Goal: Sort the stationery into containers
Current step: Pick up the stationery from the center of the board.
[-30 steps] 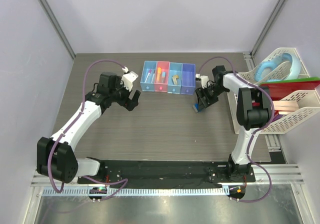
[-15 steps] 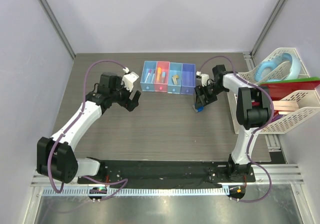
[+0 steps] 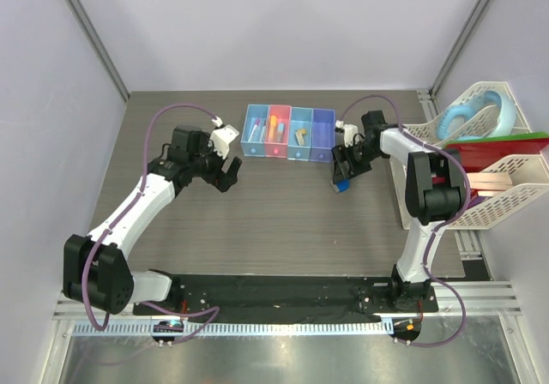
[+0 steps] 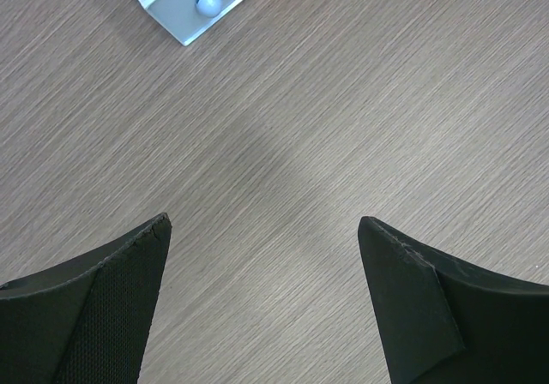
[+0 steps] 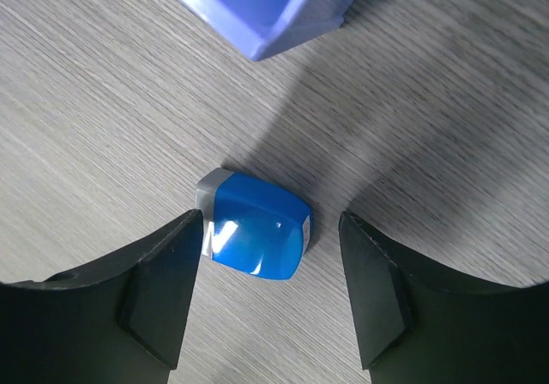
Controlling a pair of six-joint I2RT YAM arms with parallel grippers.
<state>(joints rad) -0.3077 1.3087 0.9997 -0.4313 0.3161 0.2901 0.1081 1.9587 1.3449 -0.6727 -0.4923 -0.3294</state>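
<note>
The small blue block (image 5: 255, 225), with a grey end, lies on the table between the fingers of my right gripper (image 5: 270, 221). The gripper is open; its left finger is at the grey end and its right finger stands apart. From above, the block (image 3: 341, 184) sits just below the right gripper (image 3: 344, 171), in front of the purple box (image 3: 322, 134). The row of containers (image 3: 287, 120) holds pens in the left blue and pink boxes and tan erasers in the third. My left gripper (image 3: 225, 175) is open and empty over bare table (image 4: 266, 230).
White mesh baskets (image 3: 502, 197) with books (image 3: 506, 154) and a blue ring (image 3: 470, 117) stand at the right edge, close behind the right arm. The purple box's corner (image 5: 257, 7) lies just beyond the block. A light blue box corner (image 4: 197, 7) lies ahead of the left gripper.
My right gripper has shifted slightly left and toward the containers, over the blue block. The left arm has not visibly moved.
</note>
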